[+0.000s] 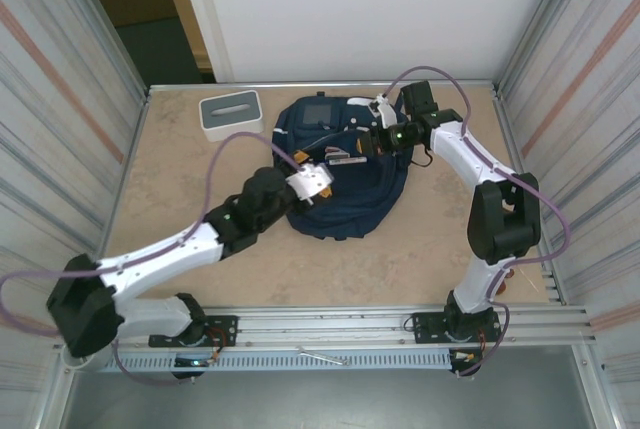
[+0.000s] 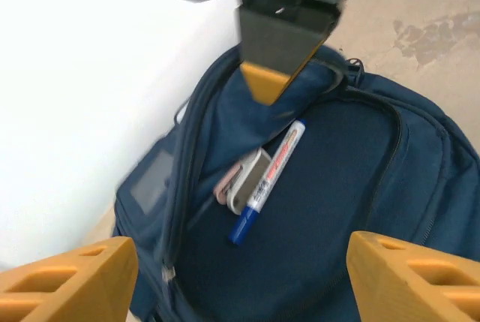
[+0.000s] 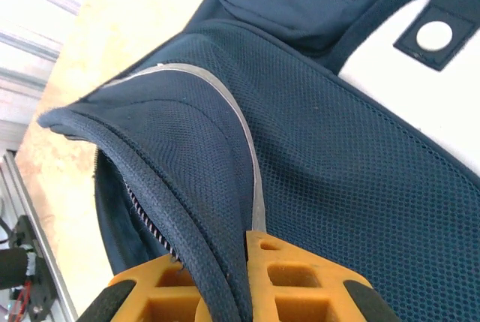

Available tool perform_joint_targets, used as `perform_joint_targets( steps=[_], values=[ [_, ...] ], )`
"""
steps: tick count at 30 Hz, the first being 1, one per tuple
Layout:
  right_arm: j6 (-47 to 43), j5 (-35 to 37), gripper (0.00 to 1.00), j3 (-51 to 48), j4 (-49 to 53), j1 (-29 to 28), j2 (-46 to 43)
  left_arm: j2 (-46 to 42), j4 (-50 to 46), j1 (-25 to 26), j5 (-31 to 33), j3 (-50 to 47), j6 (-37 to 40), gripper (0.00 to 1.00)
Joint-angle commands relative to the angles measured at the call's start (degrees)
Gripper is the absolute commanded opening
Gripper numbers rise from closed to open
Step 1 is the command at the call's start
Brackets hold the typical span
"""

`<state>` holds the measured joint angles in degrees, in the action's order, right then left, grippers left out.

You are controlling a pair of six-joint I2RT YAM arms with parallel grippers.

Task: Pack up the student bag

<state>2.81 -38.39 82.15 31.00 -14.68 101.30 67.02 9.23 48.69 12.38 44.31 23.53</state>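
Student bag with marker inside

White arms with black joints trail purple cables; claw fingers are orange.

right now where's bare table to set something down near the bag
Widest bare table lies in front of the bag, between the left arm and right arm. Another patch sits between the box and the left arm. Crowded: the bag's right side, under the right arm.
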Motion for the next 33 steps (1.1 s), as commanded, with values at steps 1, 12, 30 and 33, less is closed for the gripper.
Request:
perform_joint_targets(
  steps=[1,12,30,33],
  values=[
    [2.08,2.26,0.06,-2.08,-3.83,-0.32,-3.95,-4.51,-10.05,-6.77,-0.99,-3.35,-22.14,0.77],
    [3.26,3.27,0.04,-3.45,-5.25,-2.11,-4.56,-7.12,-21.99,-33.66,-18.23,-11.10,-39.22,0.95],
    [2.29,2.64,0.04,-4.19,-3.21,-2.79,-5.88,20.52,-34.35,-29.58,-12.70,4.82,-35.75,0.97],
    [2.35,2.85,0.04,-4.37,-3.41,-2.82,-6.13,21.73,-35.37,-28.86,-10.70,5.08,-37.24,0.97]
  ],
)
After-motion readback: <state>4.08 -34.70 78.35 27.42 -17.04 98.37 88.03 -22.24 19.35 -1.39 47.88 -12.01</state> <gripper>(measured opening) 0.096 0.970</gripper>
